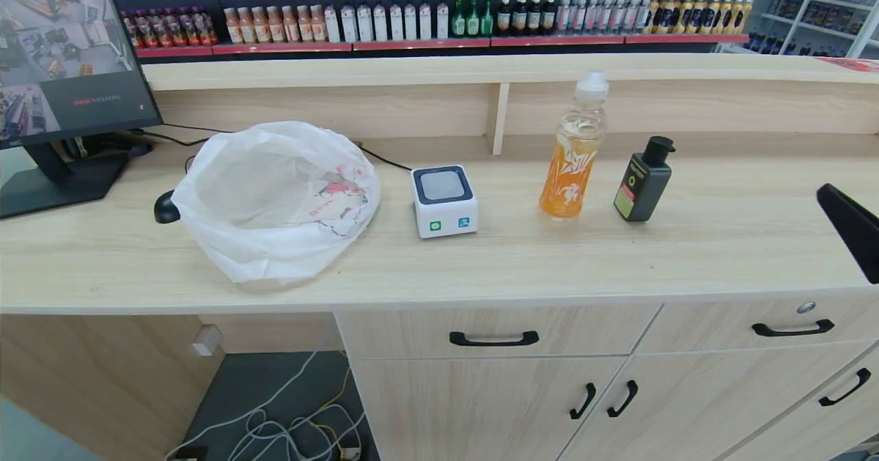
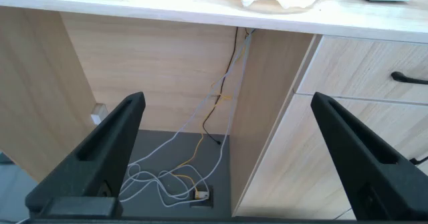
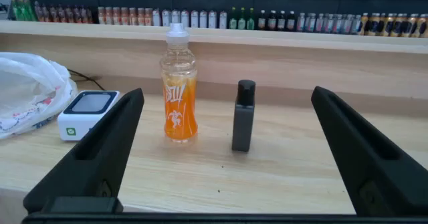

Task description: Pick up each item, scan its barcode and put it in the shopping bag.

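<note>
Right gripper is hanging spread wide, fingers pinching nothing, sitting well above counter height and looking across the top. Dark pump bottle is standing upright almost dead ahead of it, well beyond the fingertips. Orange drink bottle is standing upright just beside that one, on the gripper's left, with a small gap between the two. Further to the gripper's left the scanner is sitting window-up. Past it the shopping bag is lying slumped on the counter with its mouth gaping open. So both items are standing on the counter ahead of the right gripper, outside the bag. Left gripper is also hanging spread wide and carrying nothing. It's sitting a little higher than the counter edge, facing the open bay under it, where loose cables are trailing down to the floor. From that gripper the bag's underside and a corner of the scanner are showing ahead on the counter top, well apart from it. A drawer front with a black handle is sitting ahead on its right. A monitor is standing beyond the bag, farthest from the right gripper, and a shelf of bottles is running along the back wall.
</note>
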### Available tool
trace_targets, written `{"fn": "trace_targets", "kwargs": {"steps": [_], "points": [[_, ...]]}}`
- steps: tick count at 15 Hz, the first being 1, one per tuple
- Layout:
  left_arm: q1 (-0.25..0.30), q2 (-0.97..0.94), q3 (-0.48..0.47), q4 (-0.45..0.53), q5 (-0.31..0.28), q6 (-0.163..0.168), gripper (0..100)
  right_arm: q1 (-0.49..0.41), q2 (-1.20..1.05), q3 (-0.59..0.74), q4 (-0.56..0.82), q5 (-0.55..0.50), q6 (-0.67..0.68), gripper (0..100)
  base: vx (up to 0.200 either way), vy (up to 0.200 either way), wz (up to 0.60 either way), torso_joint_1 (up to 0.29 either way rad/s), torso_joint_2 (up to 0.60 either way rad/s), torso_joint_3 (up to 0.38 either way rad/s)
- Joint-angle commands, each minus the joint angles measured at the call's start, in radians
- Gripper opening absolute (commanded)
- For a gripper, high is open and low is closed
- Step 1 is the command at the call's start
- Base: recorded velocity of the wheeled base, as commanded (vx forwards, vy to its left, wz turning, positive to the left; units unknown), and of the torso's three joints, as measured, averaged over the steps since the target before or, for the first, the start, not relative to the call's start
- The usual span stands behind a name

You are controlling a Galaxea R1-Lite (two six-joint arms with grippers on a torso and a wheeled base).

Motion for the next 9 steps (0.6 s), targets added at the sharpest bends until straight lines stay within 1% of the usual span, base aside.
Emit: {"fn": "trace_targets", "kwargs": {"steps": [1,3,4,9], "points": [[0.0,0.0,0.0,0.0,0.0,0.0,100,0.018,0.231,-0.009,-0.127,-0.004,-0.002,100,0.0,0.0,0.0,0.0,0.0,0.0],[0.0,0.0,0.0,0.0,0.0,0.0,100,0.018,0.257,-0.034,-0.13,-0.004,-0.005,100,0.0,0.0,0.0,0.0,0.0,0.0],[0.0,0.0,0.0,0.0,0.0,0.0,100,0.028,0.304,-0.077,-0.138,-0.008,-0.024,100,0.0,0.0,0.0,0.0,0.0,0.0],[0.0,0.0,0.0,0.0,0.0,0.0,100,0.028,0.344,-0.086,-0.138,-0.012,-0.01,100,0.0,0.0,0.0,0.0,0.0,0.0]]}}
